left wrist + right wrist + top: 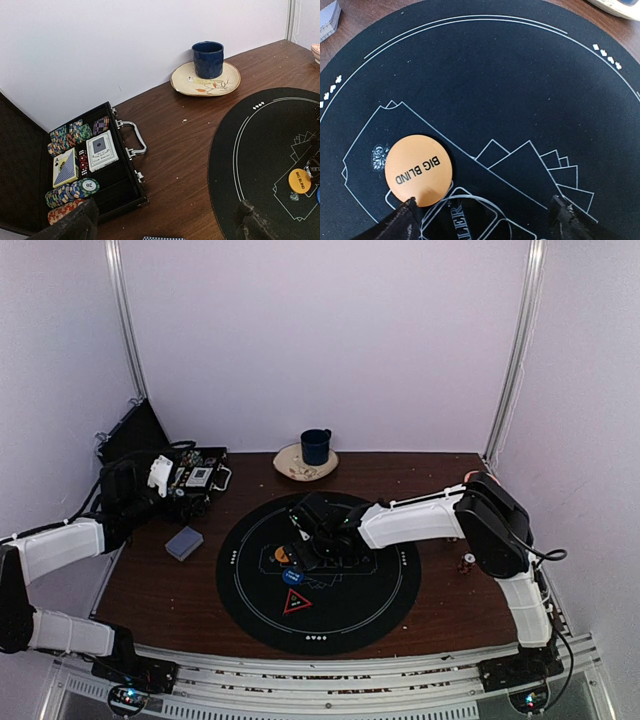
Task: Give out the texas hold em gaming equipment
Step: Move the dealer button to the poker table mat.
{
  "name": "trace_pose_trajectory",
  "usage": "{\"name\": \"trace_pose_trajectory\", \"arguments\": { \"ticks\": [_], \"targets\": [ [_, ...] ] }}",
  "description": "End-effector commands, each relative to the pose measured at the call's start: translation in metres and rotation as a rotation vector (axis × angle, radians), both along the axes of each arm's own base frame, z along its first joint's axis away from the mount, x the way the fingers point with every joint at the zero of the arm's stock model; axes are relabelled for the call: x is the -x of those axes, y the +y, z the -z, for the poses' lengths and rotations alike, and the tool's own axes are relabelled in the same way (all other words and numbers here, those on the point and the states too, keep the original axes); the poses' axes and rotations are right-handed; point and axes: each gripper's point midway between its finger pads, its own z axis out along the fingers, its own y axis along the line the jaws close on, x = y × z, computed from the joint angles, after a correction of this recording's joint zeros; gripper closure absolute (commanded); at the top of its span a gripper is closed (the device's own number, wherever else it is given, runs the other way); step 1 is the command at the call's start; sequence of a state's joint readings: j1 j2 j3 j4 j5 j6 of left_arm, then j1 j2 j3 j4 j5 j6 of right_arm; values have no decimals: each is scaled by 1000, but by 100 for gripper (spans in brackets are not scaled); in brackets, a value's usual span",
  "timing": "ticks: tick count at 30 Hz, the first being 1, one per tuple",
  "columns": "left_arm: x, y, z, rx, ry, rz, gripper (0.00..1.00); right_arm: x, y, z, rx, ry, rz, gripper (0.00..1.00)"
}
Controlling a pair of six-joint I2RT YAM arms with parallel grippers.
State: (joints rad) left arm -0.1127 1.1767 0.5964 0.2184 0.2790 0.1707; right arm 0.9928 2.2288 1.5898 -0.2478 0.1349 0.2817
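Hanging low over the round black mat [395,590], the right gripper [484,206] has its two fingers spread wide, and nothing is held between them. The orange BIG BLIND disc [419,169] lies flat on the mat. Its near edge is right at the tip of one finger [409,214], but I cannot tell if they touch. In the top view a blue disc [293,576] sits just beside the orange one, a bit closer to the arms. A red-edged triangle marker [297,601] lies just past the blue one, also on the mat.

The left gripper [166,215] is over the left side of the brown table [440,475]. Its fingers are wide apart too, with nothing in them. A grey-blue deck of cards [184,542] lies on the wood between the mat and the open black case [117,189]. Inside the case are rows of striped poker chips [70,192], two packs of cards [102,151] and some red dice [83,162].

At the back of the table a dark blue mug [207,59] stands upright on a cream plate [187,82].
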Motion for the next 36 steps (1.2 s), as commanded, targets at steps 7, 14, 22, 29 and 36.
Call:
{"name": "trace_pose_trajectory", "arguments": {
  "ticks": [7,14,22,29,36],
  "targets": [
    [-8,6,-10,-11,-53,-26,2,16,2,-10,-21,49,-17,14],
    [-9,6,-10,-12,-51,-29,2,23,2,-13,7,37,-28,8],
    [-9,6,-8,-12,-48,-28,2,21,-5,-6,33,47,19,12],
    [-9,7,-9,-12,-49,-31,2,17,-13,-4,57,41,50,11],
    [-9,8,-8,-14,-48,-37,2,21,-15,-6,32,63,49,15]
  ]
}}
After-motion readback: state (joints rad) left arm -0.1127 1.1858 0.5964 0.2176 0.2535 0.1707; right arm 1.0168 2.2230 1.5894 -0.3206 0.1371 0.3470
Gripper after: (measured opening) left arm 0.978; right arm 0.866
